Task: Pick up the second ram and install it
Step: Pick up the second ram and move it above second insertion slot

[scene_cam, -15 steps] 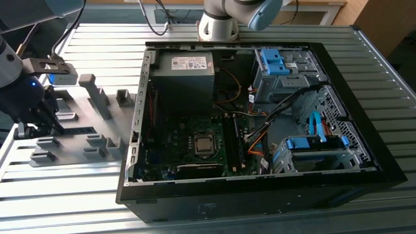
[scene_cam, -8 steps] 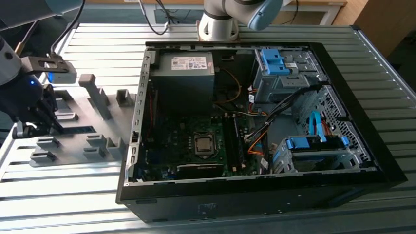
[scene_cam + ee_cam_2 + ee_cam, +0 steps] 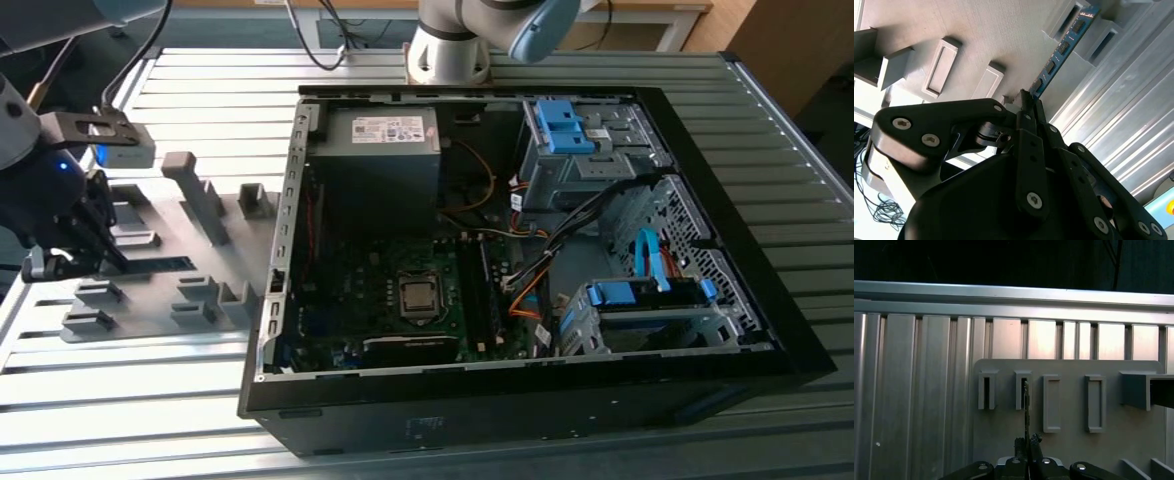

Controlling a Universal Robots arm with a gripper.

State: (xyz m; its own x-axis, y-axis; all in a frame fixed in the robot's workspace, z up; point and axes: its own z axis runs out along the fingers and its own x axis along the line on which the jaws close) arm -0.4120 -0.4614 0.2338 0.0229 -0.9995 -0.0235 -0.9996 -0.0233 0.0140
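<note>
The hand (image 3: pixel 1027 98) is clamped on the near end of the second ram (image 3: pixel 1061 47). The stick stands on edge, its far end free in the air above the grey holder plate (image 3: pixel 200 300). The plate lies by the bench (image 3: pixel 134 410) edge at the exterior view's left, just beside the open computer case (image 3: pixel 467 415). The fingertips hide the stick's near end.

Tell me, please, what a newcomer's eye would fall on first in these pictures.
The open computer case lies in the middle of the exterior view on the slatted metal table, its motherboard bared. At that view's left the gripper hangs over the grey holder plate; both wrist views show it shut on the second ram, which stands on edge.
</note>
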